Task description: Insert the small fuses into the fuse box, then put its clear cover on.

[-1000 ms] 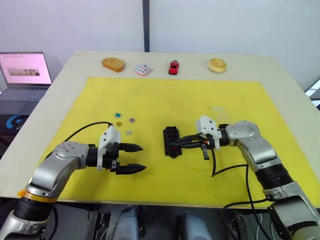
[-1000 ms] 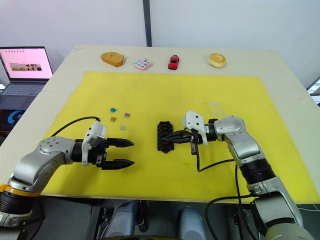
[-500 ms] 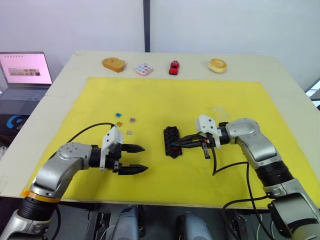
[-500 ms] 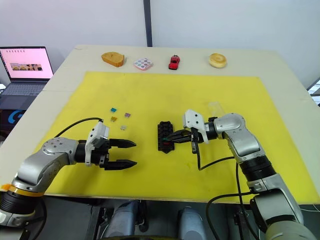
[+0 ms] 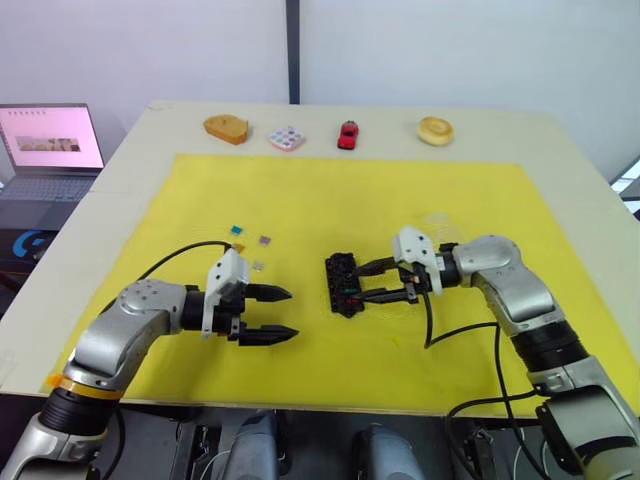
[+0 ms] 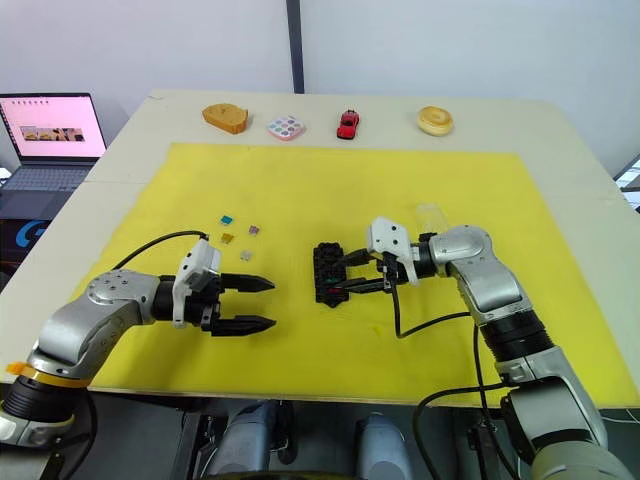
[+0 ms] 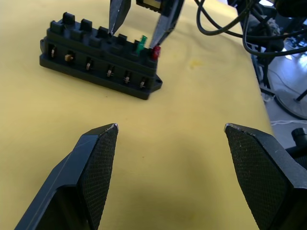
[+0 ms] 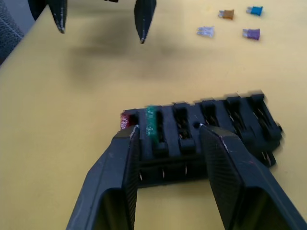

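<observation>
Right gripper spread over the fuse box

Right gripper has its fingers apart above the black fuse box on my yellow mat, where green and red fuses stand. Left gripper gapes nearby; four fuses lie loose beyond it.

I count six small fuses in all: four loose on the yellow mat, namely teal, amber, purple and grey, plus two standing in the one fuse box (green and red). Along the desk's far edge I see four objects, one being a red toy car.
</observation>
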`<act>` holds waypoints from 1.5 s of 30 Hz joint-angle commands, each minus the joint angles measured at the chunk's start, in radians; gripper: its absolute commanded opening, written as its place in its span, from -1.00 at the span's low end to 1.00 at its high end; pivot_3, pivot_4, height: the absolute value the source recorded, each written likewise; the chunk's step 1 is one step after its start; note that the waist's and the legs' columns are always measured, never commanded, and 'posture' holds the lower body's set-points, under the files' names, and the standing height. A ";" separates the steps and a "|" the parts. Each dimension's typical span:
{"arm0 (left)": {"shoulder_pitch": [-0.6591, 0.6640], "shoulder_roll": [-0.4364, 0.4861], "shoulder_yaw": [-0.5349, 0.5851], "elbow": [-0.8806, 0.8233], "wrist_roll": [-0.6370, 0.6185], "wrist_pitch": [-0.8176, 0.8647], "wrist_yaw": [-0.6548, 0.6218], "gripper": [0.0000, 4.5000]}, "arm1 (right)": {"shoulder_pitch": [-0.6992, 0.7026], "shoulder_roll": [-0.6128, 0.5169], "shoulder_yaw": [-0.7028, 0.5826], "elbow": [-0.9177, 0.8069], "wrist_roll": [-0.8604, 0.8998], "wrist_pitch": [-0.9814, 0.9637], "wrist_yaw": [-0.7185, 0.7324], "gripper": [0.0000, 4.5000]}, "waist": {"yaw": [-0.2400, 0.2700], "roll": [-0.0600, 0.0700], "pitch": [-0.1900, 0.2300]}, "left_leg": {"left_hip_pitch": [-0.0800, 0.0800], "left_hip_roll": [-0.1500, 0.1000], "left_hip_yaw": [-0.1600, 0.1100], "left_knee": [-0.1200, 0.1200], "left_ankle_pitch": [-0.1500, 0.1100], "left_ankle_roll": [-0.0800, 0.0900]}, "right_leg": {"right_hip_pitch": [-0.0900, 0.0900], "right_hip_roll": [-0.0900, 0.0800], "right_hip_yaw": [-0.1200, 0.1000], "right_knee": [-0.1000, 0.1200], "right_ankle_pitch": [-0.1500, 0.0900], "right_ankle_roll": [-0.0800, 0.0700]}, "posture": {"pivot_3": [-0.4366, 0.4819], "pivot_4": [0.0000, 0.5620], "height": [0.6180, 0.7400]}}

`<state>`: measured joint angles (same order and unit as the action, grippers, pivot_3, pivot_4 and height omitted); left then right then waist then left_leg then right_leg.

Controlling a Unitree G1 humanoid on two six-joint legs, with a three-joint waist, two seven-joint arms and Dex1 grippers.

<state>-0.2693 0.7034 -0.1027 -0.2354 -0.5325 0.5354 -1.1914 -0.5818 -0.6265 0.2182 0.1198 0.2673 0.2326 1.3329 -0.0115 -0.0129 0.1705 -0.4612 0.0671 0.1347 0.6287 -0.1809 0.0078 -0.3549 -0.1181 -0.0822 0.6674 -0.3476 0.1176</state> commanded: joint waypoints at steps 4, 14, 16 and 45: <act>-0.001 0.002 0.002 -0.007 -0.003 -0.012 -0.010 0.67 | -0.025 -0.023 -0.053 -0.045 0.040 0.046 -0.007 -0.18 | 0.000 0.000 0.000 | 0.000 0.000 0.000 0.000 0.000 0.000 | 0.000 0.000 0.000 0.000 0.000 0.000 | -0.05 -0.47 1.00; -0.040 0.012 0.005 0.047 0.020 -0.036 -0.038 0.67 | -0.001 -0.050 -0.076 -0.112 0.068 0.107 -0.009 -0.18 | 0.001 0.000 0.000 | 0.000 0.000 0.000 0.000 0.000 0.000 | -0.001 0.000 0.000 0.000 0.000 0.000 | -0.05 -0.47 1.00; -0.050 0.012 0.007 0.052 0.024 -0.039 -0.042 0.67 | -0.002 -0.048 -0.086 -0.128 0.081 0.124 -0.019 -0.18 | 0.001 0.000 0.000 | 0.000 0.000 0.000 0.000 0.000 0.000 | -0.001 0.000 0.000 0.000 0.000 0.000 | -0.05 -0.47 1.00; -0.052 -0.006 0.001 0.007 0.012 -0.009 -0.003 0.67 | 0.059 0.005 -0.032 -0.192 0.090 0.157 -0.104 -0.98 | 0.000 0.000 0.000 | -0.001 0.000 0.000 0.000 0.000 0.000 | 0.000 0.000 0.000 0.000 0.000 0.000 | -0.05 -0.47 1.00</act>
<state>-0.3211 0.6958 -0.1056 -0.1947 -0.5100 0.5249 -1.1959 -0.5168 -0.6256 0.1918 -0.0679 0.3563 0.4107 1.2247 -0.0112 -0.0130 0.1705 -0.4619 0.0671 0.1349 0.6286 -0.1811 0.0081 -0.3553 -0.1182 -0.0822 0.6676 -0.3476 0.1176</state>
